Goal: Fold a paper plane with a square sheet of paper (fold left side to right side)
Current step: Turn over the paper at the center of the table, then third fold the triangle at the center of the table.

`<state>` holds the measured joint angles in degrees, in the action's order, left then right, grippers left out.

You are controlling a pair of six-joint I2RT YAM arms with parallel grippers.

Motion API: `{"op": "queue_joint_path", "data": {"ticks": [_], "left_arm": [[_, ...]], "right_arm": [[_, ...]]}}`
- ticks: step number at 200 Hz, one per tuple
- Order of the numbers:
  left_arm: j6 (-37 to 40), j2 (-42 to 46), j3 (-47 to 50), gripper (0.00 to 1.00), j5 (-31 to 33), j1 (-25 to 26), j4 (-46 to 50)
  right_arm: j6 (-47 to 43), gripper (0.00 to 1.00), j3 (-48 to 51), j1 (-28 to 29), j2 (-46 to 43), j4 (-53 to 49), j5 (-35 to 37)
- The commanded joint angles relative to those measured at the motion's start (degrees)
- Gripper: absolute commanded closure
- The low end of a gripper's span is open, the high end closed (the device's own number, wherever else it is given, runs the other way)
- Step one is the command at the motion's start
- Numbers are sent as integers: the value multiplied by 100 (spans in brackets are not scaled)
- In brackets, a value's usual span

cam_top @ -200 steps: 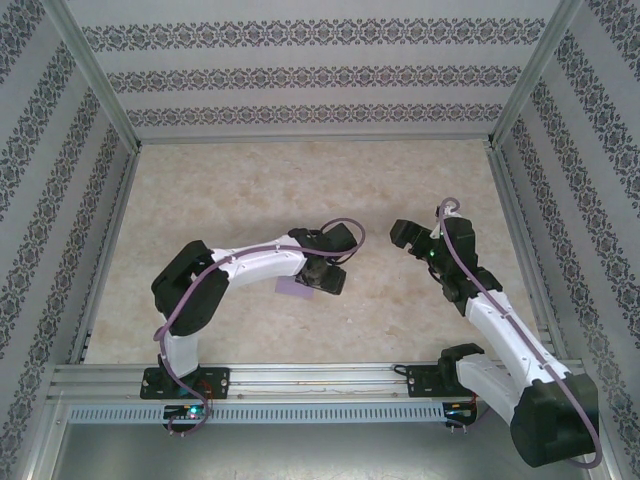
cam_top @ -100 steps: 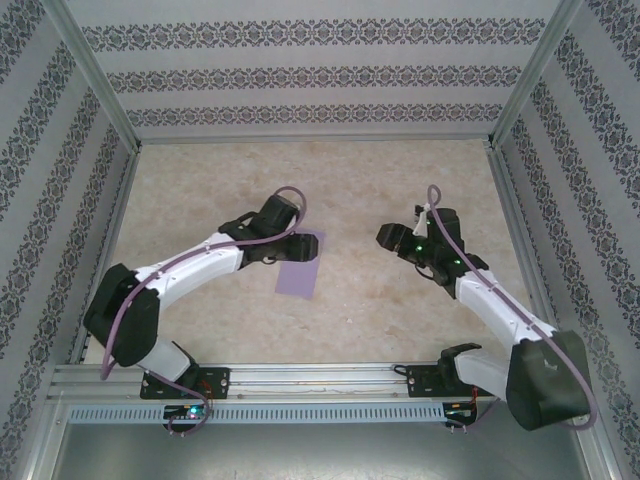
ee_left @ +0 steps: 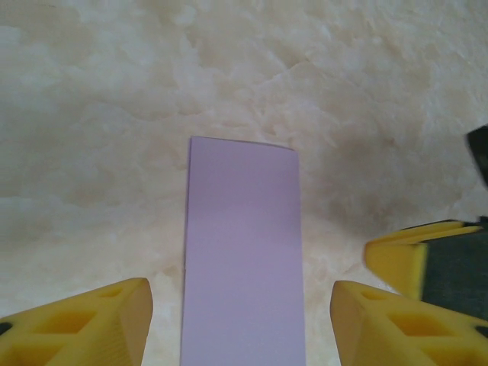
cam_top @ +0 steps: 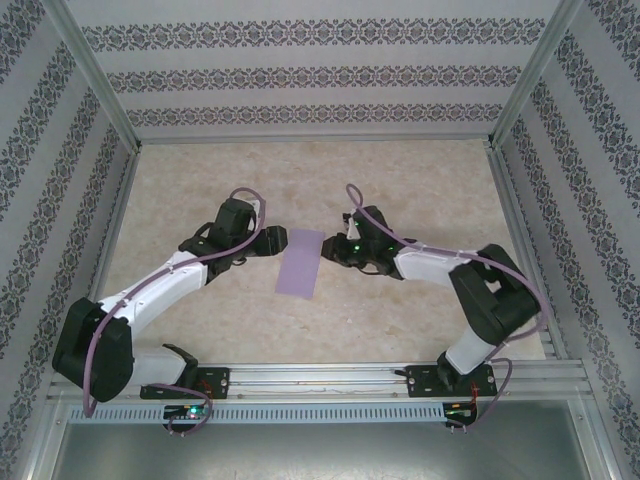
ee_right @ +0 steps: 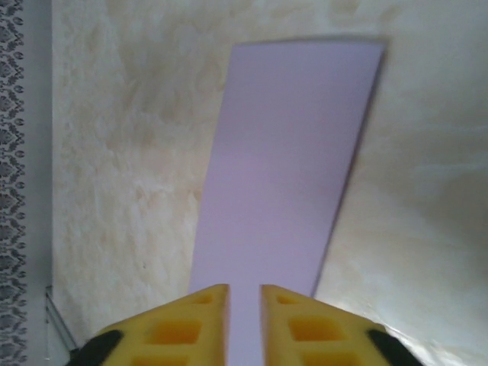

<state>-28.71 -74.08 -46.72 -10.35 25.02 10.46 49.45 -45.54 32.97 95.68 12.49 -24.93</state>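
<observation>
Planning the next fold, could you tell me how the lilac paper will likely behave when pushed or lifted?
The lilac paper lies flat and thin, so it is probably light and floppy. On the smooth table it would likely slide rather than roll.

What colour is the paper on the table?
The paper is plain light purple, unmarked; clearest in the left wrist view.
</observation>
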Motion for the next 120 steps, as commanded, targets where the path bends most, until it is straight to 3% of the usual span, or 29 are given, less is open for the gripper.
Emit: {"op": "queue_joint_path", "data": {"ticks": [1,26,120], "left_arm": [[161,161,132,37,33,-150,-227],[192,182,187,37,32,-206,-217],[189,-300,-40,37,-261,-299,127]], "right_arm": [[273,90,-231,151,355,478,-75],[350,100,-347,251,716,613,-90],[111,100,-573,297,1460,227,-258]]}}
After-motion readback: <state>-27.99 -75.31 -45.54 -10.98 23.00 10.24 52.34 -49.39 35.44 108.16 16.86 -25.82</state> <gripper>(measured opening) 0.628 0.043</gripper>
